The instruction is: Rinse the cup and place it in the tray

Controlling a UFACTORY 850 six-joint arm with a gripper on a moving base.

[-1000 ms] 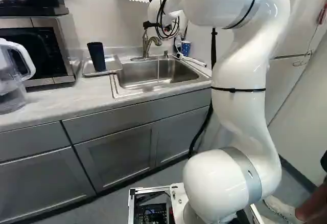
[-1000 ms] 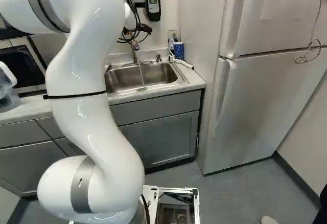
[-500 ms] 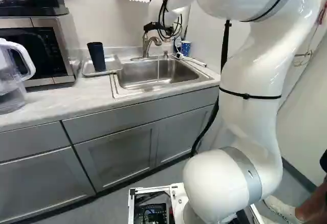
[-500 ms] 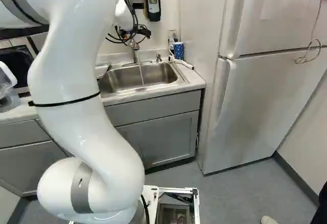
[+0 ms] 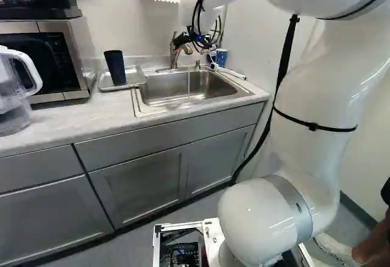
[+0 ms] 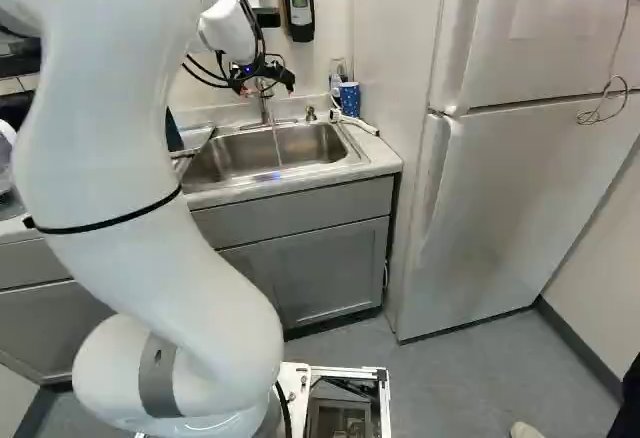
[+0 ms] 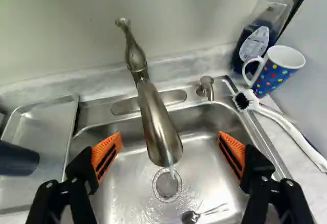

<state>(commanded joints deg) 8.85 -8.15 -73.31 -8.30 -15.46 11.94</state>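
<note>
Our gripper [image 6: 268, 78] hangs over the sink, its two ridged orange pads [image 7: 107, 155] spread wide with nothing gripped. Between and ahead of them reaches the faucet [image 7: 157, 124], smooth brushed metal with a rounded spout, sending a thin stream of water [image 7: 171, 171] toward the round drain [image 7: 167, 184] of the shiny steel sink [image 7: 204, 155]. Off to one side of the gripper we see the dark, plain-walled cup [image 5: 115, 67] in the shallow metal tray [image 7: 48, 127]. Off to the other side, a glossy blue dotted mug [image 7: 276, 70] sits near a white-handled brush [image 7: 291, 132] with short bristles.
</note>
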